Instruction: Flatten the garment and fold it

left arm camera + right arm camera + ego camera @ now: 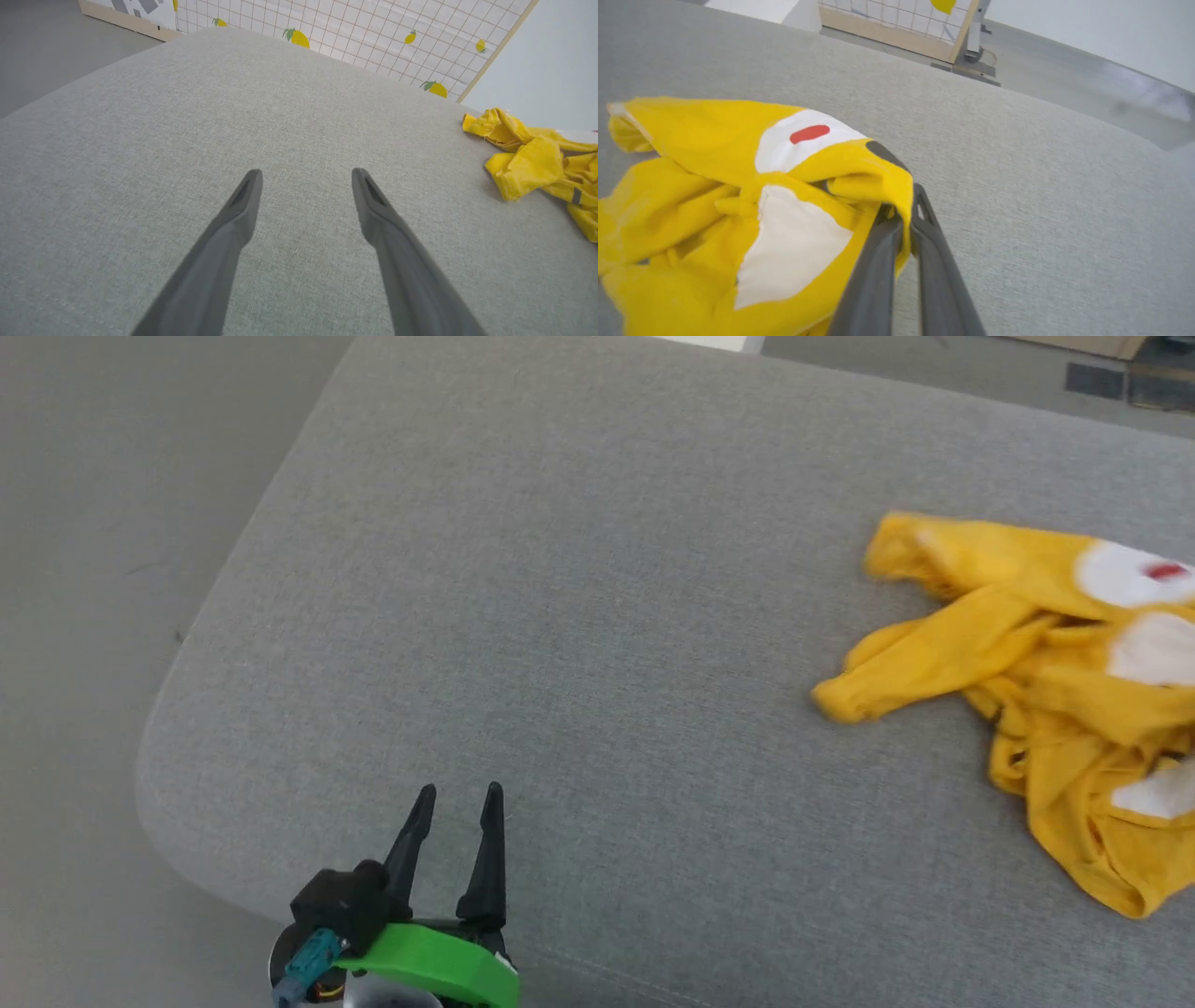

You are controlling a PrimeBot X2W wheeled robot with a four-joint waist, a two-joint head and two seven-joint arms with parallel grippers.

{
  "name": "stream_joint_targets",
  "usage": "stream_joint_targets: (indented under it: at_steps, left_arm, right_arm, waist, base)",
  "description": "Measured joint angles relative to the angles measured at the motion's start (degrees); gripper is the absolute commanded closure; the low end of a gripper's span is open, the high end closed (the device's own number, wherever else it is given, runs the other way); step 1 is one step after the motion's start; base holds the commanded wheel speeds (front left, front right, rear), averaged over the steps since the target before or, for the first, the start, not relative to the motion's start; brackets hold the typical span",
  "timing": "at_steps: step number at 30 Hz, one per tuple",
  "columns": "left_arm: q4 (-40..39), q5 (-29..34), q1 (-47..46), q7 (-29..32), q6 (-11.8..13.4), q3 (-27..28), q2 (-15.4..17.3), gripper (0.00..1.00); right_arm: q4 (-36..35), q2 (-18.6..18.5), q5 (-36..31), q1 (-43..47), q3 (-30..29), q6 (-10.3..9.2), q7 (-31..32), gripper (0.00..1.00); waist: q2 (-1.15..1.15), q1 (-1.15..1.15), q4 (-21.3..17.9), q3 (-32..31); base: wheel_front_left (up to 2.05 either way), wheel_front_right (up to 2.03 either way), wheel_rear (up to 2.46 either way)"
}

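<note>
Lying crumpled at right of frame, the garment (pixel 1027 644) is pinched in the right gripper (pixel 906 210), well apart from the spread, empty left gripper (pixel 460 790) at lower left.

Crumpled garment (pixel 1027 653) lies on grey cushion (pixel 579 569), well apart from spread left pincer (pixel 459 791).

Our head camera looks steeply down on the grey cushion (pixel 560 569); our left wrist camera skims low across it toward a lemon-print screen (pixel 373 37); our right wrist camera sits close against the garment (pixel 714 186), which all three views share.
</note>
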Motion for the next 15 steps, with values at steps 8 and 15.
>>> stream_joint_targets:
  at_steps: [8,15]
  left_arm:
    - [0.76,0.08,-0.21,0.0,-0.01,-0.09,-0.01,0.0]
    - [1.07,1.75,-0.14,0.01,-0.6,0.81,0.0,0.0]
  right_arm:
    - [6.06,5.89,-11.38,8.36,-12.23,0.0,-4.67,0.0]
    - [3.3,11.69,-7.89,6.99,-8.51,-0.01,-11.49,0.0]
  waist:
    - [0.0,0.0,1.28,0.86]
    - [0.0,0.0,-1.03,-1.18]
  base:
    - [0.0,0.0,0.0]
    - [0.0,0.0,0.0]
